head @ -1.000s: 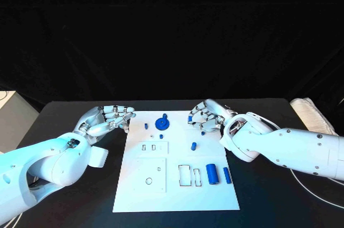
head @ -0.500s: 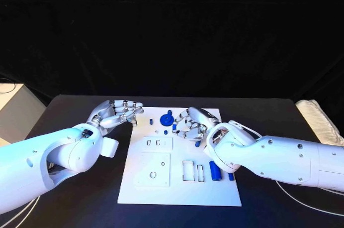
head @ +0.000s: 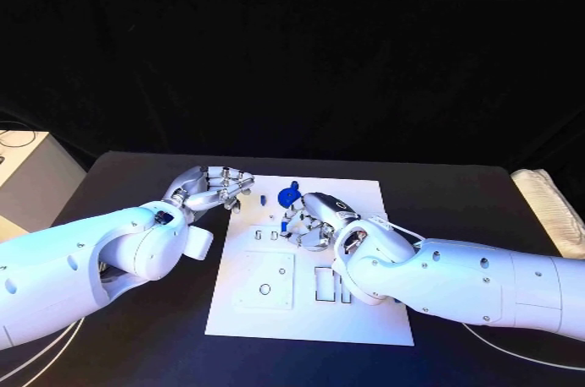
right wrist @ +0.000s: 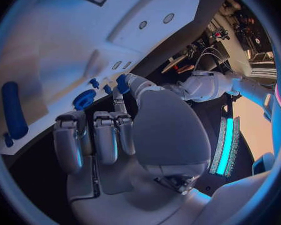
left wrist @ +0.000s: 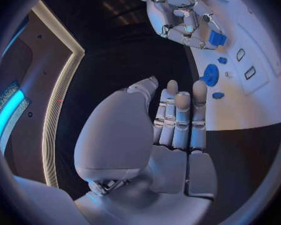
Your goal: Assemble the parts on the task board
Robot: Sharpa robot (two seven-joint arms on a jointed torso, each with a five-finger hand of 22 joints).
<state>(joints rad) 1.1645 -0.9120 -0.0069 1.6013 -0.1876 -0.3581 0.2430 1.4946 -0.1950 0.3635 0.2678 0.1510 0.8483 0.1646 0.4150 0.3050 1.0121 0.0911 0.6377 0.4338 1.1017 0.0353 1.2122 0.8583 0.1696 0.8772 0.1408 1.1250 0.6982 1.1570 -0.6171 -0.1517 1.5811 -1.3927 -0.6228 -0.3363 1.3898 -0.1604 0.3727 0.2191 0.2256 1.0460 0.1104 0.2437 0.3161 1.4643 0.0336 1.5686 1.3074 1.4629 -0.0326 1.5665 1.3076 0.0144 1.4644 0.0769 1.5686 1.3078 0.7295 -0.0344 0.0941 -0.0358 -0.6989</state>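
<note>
The task board (head: pixel 262 315) lay mid-table, the left hand (head: pixel 210 188) hovering empty at its far left corner with fingers loosely apart. The right hand (head: pixel 319 218) pinched a small blue part (left wrist: pixel 217 37) over the board's far middle, near the blue wheel (head: pixel 290 196). Carrying looked the step in hand; next it called for lining the part with its slot.

Probably a robotics lab: black-draped backdrop (head: pixel 292 66), black table (head: pixel 134 171), white task board (head: pixel 305 319).

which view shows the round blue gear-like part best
The left wrist view: the round blue part sits unobstructed on the task board, its toothed rim visible. The head view shows it small, just beyond the right hand. The right wrist view shows it edge-on beside that hand's fingers.
</note>
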